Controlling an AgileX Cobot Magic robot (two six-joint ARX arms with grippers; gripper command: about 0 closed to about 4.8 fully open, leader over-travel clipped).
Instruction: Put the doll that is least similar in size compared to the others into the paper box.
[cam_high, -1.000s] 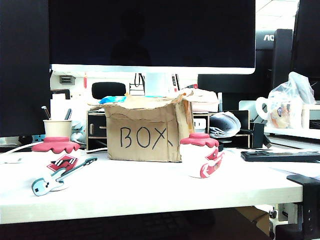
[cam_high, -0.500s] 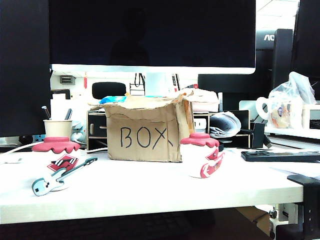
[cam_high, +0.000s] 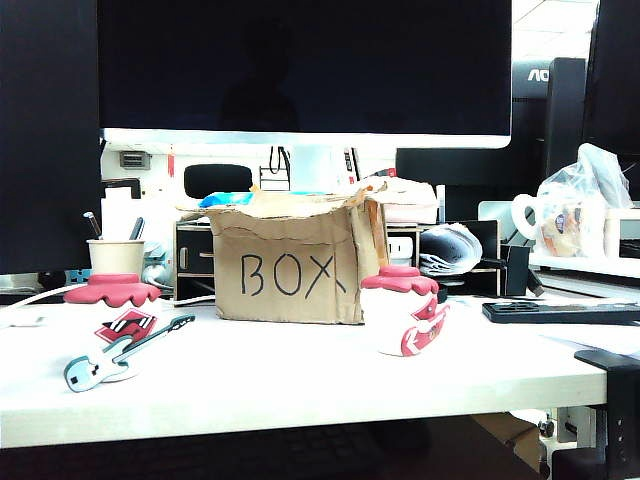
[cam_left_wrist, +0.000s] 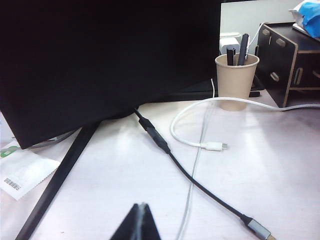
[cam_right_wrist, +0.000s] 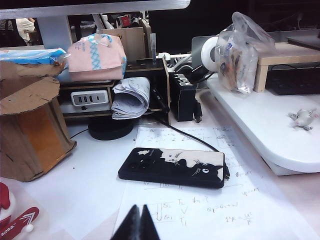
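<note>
Nothing shifted on the table since a second ago: paper box, guitar doll and red-mouth doll all in the same spots as before.

Around the edges, largest first:
- Dark monitor looming at 12 o'clock over the box.
- Broad bare tabletop at 6 o'clock of the box, running to the near table edge.
- Guitar doll at 8 o'clock of the box, near the table's left end.
- Red-mouth doll at 4 o'clock, just beside the box's right corner.
- Black phone lying flat on a written sheet, past the red-mouth doll toward 3 o'clock.

Containers:
- Paper box upright, "BOX" facing front, ragged top flaps partly folded over, inside hidden in every view.
- Clear plastic bag at 2 o'clock of the box, stuffed, contents unclear.
- Paper cup at 9 o'clock, holding dark pens.

No sure sighting of the doll anywhere. Only a tiny pale figurine with pinkish marks on the white shelf beside the bag; cannot tell whether that is it.

Left gripper low over cables near the cup, tips pressed together, empty. Right gripper above the written sheet near the phone, clenched on nothing.
</note>
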